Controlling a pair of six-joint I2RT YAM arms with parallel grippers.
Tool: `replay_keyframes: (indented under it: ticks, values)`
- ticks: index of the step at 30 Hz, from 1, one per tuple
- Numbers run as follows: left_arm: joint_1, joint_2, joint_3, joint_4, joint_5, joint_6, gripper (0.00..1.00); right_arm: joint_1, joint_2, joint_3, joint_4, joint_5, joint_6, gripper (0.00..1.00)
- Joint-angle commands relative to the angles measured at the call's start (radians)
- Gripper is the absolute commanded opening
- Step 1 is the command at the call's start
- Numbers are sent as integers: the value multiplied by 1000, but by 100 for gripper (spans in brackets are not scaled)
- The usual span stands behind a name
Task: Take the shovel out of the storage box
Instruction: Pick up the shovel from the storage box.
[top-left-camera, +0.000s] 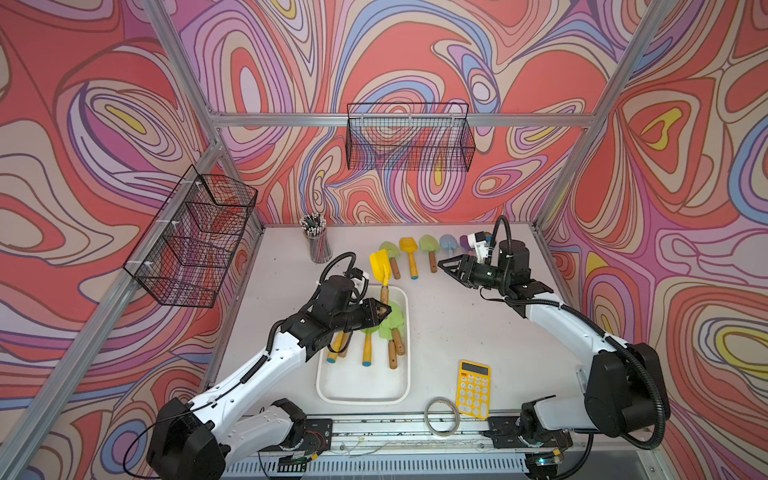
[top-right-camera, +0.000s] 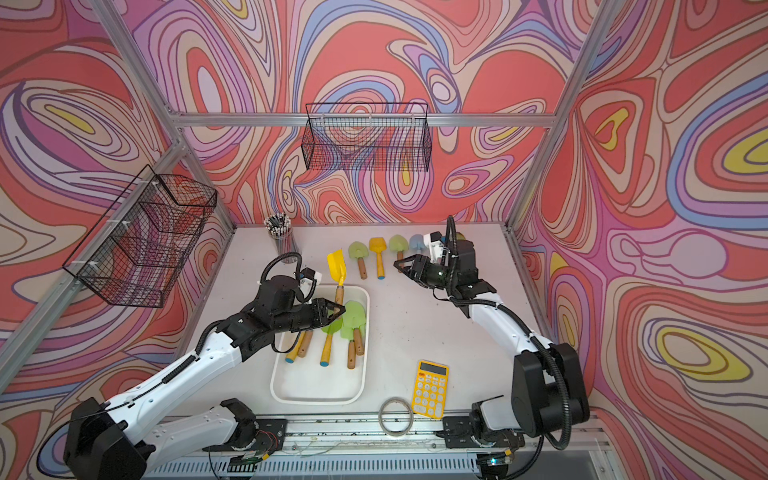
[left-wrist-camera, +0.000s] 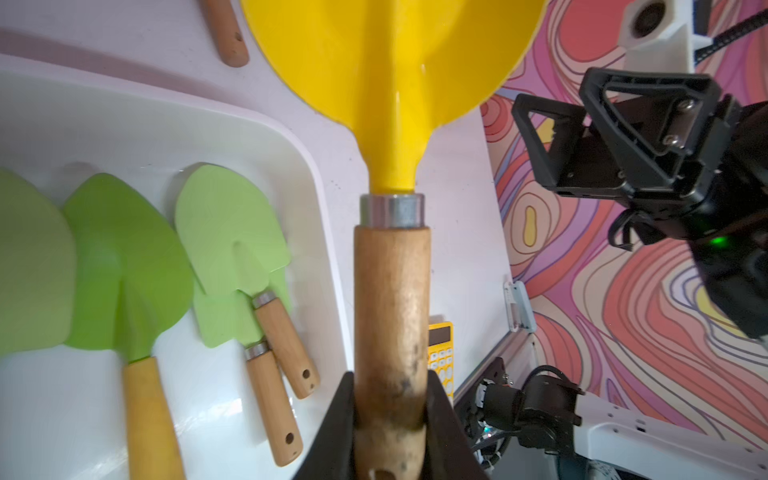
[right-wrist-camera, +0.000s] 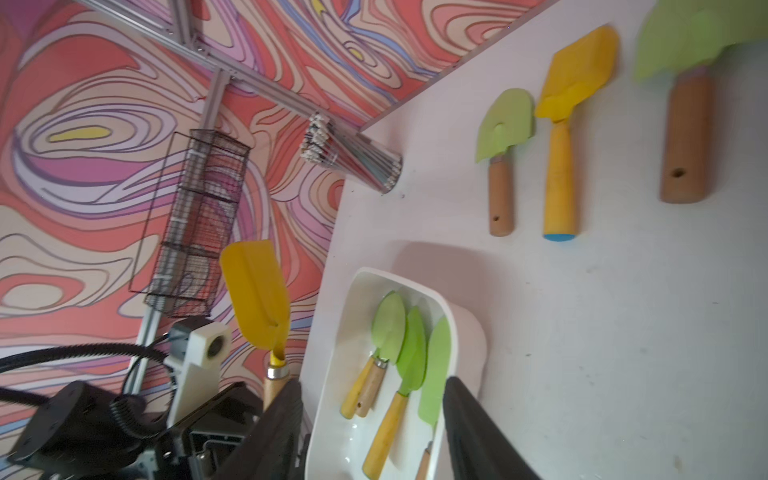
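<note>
Yellow shovel (top-left-camera: 380, 263) hangs over the far rim of the storage box (top-left-camera: 361, 384), its wooden handle pinched by the left gripper (top-left-camera: 384, 309). Lift-out seems under way; next, hand it over to the right gripper. The right gripper (top-left-camera: 446, 266) is spread and empty.

The right gripper's fingers (right-wrist-camera: 278, 432) are standing apart with nothing between them. Beyond them, the white storage box (right-wrist-camera: 469, 332) is holding green shovels (right-wrist-camera: 411, 349), while a yellow shovel (right-wrist-camera: 255, 295) is hovering just beside it, its wooden handle disappearing behind one finger.
</note>
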Motion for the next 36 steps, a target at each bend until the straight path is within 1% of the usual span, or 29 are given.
replay_keyframes:
  ticks: [1, 3, 6, 9, 12, 17, 19, 24, 27, 31, 36]
  values:
    - [7, -12, -36, 249, 105, -102, 0, 31, -13, -26, 296, -126, 175, 57]
    - [8, -4, -54, 334, 129, -145, 0, 54, 0, -38, 396, -150, 235, 58]
    - [8, 9, -68, 430, 154, -201, 0, 86, 17, -42, 492, -169, 289, 58]
    - [8, 19, -75, 507, 168, -240, 0, 118, 39, -44, 574, -175, 335, 58]
    - [9, 40, -73, 561, 200, -251, 0, 143, 69, -49, 662, -177, 384, 58]
    - [8, 67, -114, 739, 231, -326, 0, 189, 136, -64, 840, -170, 489, 58]
    - [8, 72, -109, 751, 241, -330, 0, 207, 153, -63, 884, -171, 509, 57]
    - [8, 65, -95, 722, 245, -302, 0, 243, 184, -48, 896, -176, 499, 56]
    - [8, 63, -97, 727, 248, -304, 0, 247, 203, -46, 927, -176, 520, 54]
    - [8, 65, -116, 759, 258, -321, 0, 247, 231, -42, 983, -167, 562, 47]
    - [7, 53, -127, 746, 258, -310, 0, 247, 275, -27, 1044, -162, 612, 40]
